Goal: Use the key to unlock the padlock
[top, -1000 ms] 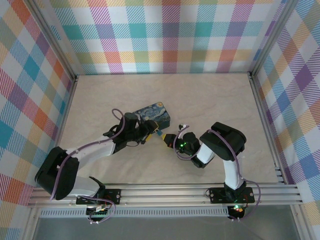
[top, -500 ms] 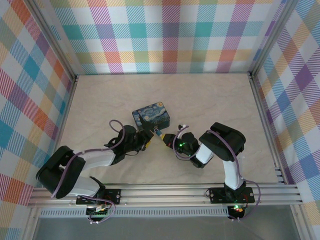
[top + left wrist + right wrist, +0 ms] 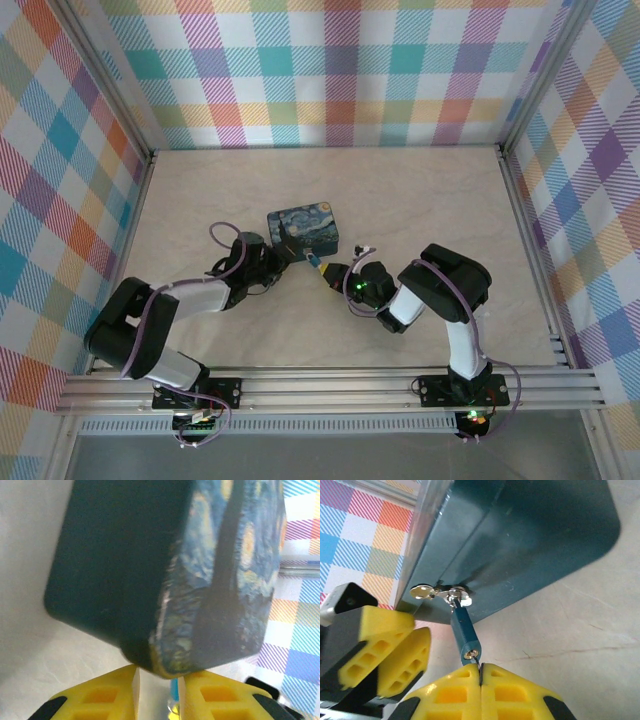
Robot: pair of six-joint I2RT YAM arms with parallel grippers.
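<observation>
Padlock (image 3: 465,630) hangs from the box (image 3: 520,540) latch (image 3: 440,591), just above the right claw (image 3: 480,672), which pinches the key (image 3: 474,657) at its keyhole. Left claw (image 3: 158,680), slightly parted and empty, sits at the box corner. Bare table (image 3: 570,640) lies right.

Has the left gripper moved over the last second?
Yes. The left gripper dropped toward the near rail, then swung back away from it; it now sits at the near corner of the painted box.
</observation>
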